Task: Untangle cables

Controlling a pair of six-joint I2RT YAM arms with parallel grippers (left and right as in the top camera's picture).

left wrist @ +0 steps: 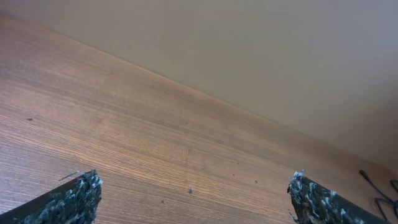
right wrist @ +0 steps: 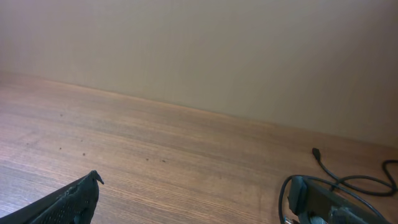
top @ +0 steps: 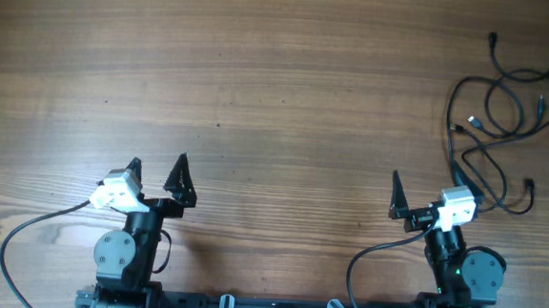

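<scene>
Cables [top: 501, 133] upper right we judge light, limp, best pinched at an outer loop; left gripper [top: 158, 159] and right gripper [top: 426, 178] gape empty.

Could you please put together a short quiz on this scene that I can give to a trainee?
1. True or false: the left gripper is holding one of the cables.
2. In the overhead view, where do the cables lie on the table? A) far left B) centre C) far right
3. Which gripper is nearer to the cables?
Key: 1. False; it is open and empty. 2. C. 3. The right gripper, which is also open.
</scene>
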